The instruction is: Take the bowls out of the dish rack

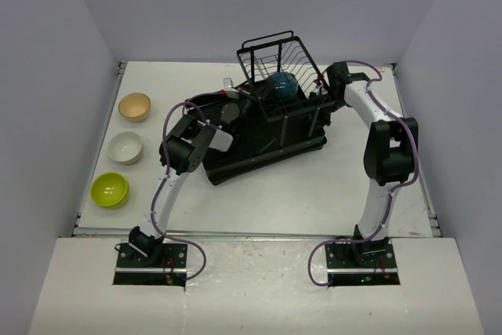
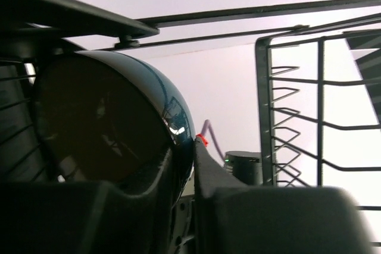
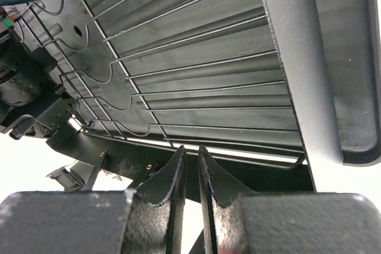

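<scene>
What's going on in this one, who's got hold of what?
Two robot arms are unloading bowls from a black dish rack. The left gripper is inside the wire basket, its fingers straddling the rim of the dark blue bowl, apparently gripping it. The right gripper, nearly shut, sits at the rack's right end and appears to pinch its edge. A tan bowl, white bowl and lime bowl sit on the table, left side.

Seemingly half behind rack: blue bowl
</scene>
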Controlling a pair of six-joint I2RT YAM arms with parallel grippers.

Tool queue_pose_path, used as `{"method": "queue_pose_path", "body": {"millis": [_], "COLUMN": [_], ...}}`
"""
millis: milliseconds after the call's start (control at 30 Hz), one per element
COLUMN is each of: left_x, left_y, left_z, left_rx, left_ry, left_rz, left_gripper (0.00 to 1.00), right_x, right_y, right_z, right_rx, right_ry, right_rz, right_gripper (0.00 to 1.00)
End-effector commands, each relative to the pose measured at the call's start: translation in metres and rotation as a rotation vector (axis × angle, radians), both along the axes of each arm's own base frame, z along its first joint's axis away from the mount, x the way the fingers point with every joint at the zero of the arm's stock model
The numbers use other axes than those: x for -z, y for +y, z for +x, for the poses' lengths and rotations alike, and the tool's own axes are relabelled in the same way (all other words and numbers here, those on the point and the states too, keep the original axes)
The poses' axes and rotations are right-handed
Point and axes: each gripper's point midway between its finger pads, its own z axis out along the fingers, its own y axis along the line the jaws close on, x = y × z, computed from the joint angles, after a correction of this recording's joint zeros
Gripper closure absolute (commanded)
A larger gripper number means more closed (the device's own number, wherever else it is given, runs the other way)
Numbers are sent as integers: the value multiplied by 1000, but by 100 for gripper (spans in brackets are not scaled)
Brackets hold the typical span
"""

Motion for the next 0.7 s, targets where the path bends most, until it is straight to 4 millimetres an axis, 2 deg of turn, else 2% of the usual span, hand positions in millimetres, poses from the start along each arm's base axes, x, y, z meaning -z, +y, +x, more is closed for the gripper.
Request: {"method": "queue_pose_path", "body": {"millis": [0,100,333,533,600,633,667], "left_x": [2,1,-3,-22,-35,-34,-46], "left_y": [10,8,12,13,10,10,11], "left_z": [3,1,-7,-18,-24,-27,-30], "left_rx": [-10,-3,9,35,53,57,58], "left_ry": [-41,-42,-58,-126,-167,-164,-188], "left_rz": [-88,-98,-121,-114,-82,-64,-58], "left_gripper": [89,98,100,100,100,100,100], "right_x": [-17,-18,-17,-21,-20,-20,-19], "right_y": [4,4,3,3,2,2,1], "right_z": [2,3,3,3,3,3,2], "right_rx": [-14,-12,-13,-11,-8,-9,-9], "right_ry": [-50,-55,-53,-64,-63,-67,-63], "right_rz": [32,31,32,35,35,34,32], "right_gripper": [86,86,86,87,86,86,86]}}
